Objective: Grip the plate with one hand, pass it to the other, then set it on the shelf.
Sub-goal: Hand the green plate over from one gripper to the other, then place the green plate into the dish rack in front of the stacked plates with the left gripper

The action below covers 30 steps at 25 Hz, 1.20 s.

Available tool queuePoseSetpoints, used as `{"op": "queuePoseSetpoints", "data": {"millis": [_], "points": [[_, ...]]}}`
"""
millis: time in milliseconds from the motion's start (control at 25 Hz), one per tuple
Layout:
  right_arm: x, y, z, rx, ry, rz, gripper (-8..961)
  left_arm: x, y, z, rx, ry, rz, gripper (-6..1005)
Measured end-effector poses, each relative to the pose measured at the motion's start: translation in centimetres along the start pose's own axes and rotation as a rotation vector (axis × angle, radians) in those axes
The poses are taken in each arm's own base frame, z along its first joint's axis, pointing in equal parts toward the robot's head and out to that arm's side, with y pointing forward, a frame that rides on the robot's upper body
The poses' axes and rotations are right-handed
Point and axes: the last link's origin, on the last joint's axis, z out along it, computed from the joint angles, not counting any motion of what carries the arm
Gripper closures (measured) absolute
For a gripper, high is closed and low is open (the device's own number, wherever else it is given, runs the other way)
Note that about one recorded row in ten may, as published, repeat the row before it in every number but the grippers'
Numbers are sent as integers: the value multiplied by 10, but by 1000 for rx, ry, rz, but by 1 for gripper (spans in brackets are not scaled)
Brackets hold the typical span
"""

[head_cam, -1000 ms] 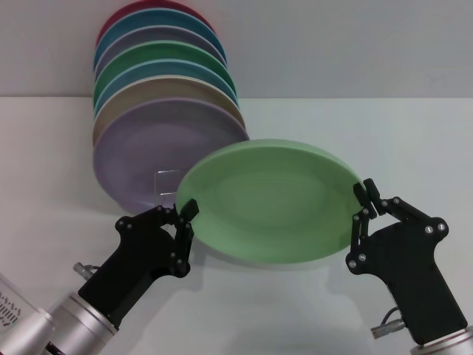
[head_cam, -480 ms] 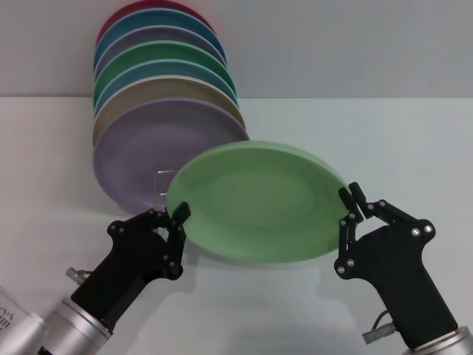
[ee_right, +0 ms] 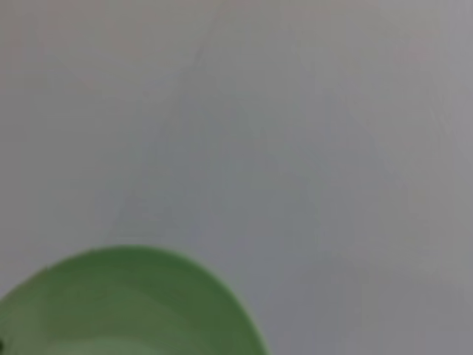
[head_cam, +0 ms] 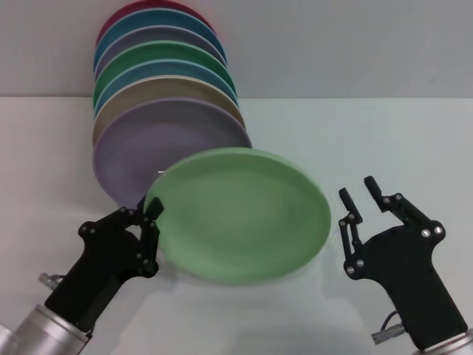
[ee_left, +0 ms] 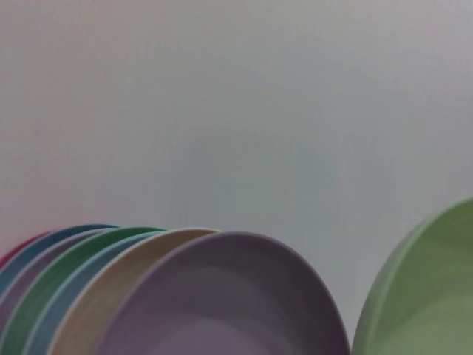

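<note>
One gripper alone bore the plate (head_cam: 240,214): my left gripper (head_cam: 150,216) pinched its rim, just before the rack (head_cam: 160,176). My right gripper (head_cam: 358,200) stood open beside it. I feared the plate tilting and striking the stack (head_cam: 166,126).

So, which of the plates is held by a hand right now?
The light green plate, apart from the stack. The left hand grips its rim; the right hand is open beside it. The other plates stand stacked behind.
</note>
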Motion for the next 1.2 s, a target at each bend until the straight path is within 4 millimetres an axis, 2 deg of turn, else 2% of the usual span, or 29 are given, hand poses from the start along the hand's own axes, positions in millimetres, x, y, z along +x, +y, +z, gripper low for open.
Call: {"op": "queuePoseSetpoints", "data": {"millis": [160,240,280,520,760,1040,1200], "points": [[-3,-4,-7,32,-18,31,781,7,-4,-7,19,53,6,948],[-3,-10,-12,50,-30,75,734,13,-7,-10,33,90,5,950],[-2,-13,-15,53,-36,99,711,17,-9,-11,43,117,6,951],[12,-15,-22,1,-4,106,713,41,-24,-16,114,273,52,953],[29,-16,-17,-45,71,70,712,51,-39,-11,178,326,183,953],[41,-28,-4,-23,104,51,713,51,-41,-1,196,297,383,952],[45,-33,3,-14,105,51,713,48,-40,3,196,272,440,952]]}}
